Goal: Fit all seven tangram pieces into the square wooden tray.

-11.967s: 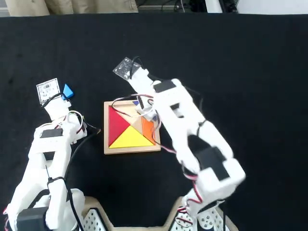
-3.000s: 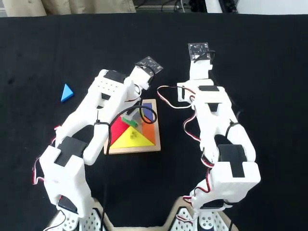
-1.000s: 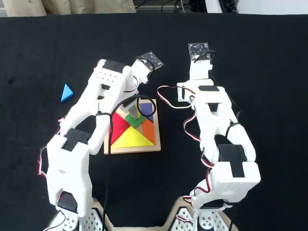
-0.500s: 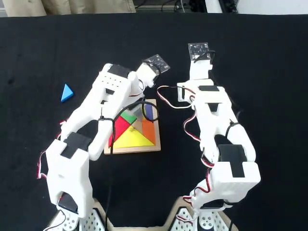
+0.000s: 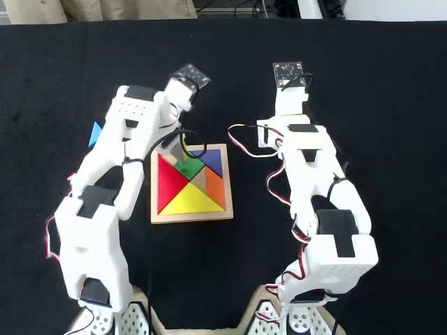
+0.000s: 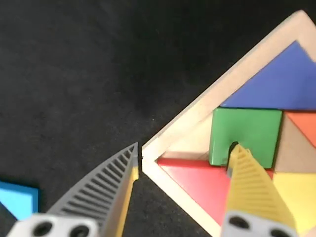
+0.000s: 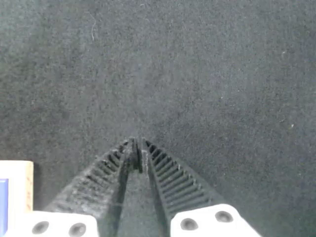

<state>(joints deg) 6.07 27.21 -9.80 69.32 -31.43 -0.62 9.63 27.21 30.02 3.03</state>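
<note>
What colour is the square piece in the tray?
The square piece is green, clearest in the left wrist view.

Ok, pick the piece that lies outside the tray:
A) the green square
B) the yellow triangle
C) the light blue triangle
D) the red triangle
C: the light blue triangle lies on the black cloth, apart from the wooden tray, while the green square, red triangle and yellow triangle sit inside it.
</note>
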